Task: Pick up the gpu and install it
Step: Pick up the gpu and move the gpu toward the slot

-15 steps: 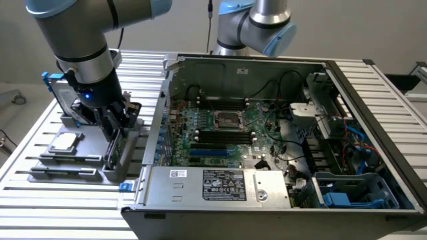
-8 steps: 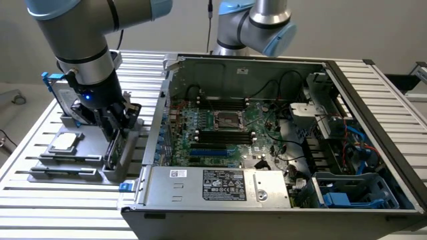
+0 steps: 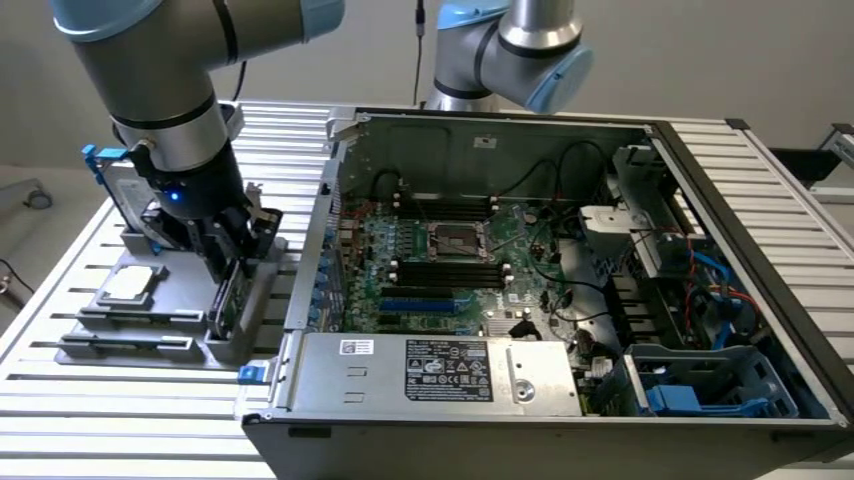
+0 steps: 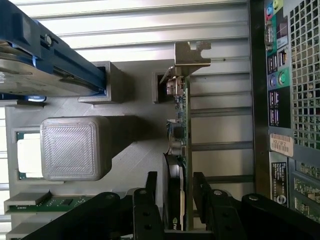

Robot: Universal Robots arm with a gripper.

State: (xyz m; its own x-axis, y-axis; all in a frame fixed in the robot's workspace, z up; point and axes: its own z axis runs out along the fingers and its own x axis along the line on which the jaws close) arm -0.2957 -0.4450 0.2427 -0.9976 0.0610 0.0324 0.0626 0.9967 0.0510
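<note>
A slatted aluminium tabletop [image 3: 107,420] [image 4: 150,30] is carrying everything, and a pale wall [image 3: 721,50] is closing off the room behind it; directly under the end effector [image 3: 227,268] [image 4: 176,176] a grey moulded fixture [image 3: 147,348] [image 4: 135,100] is lying on the slats; the gpu [image 3: 224,305] [image 4: 183,115] is standing on edge in a slot of that fixture, its silver bracket at the end away from the end effector; the end effector is hanging over the card with its black fingers [image 4: 151,190] spread wide, one on each side of the card and a slim gap showing at both, so it is straddling the card and not clamping it; close beside the end effector, toward the exterior view's left, a small square silver chip [image 3: 130,283] [image 4: 27,160] is sitting in its pocket next to a grey ribbed block [image 4: 70,148]; behind the end effector on that same side a silver hard drive with a blue frame [image 3: 118,185] [image 4: 30,55] is standing upright; toward the exterior view's right of the end effector, just past the fixture, an open computer case [image 3: 801,330] [image 4: 295,75] is lying on its side, exposing the motherboard [image 3: 454,250] and a power supply [image 3: 441,375]; its port-studded rear panel is facing the card; farther back beyond the case, a second robot arm [image 3: 514,50] is rising from the tabletop.
</note>
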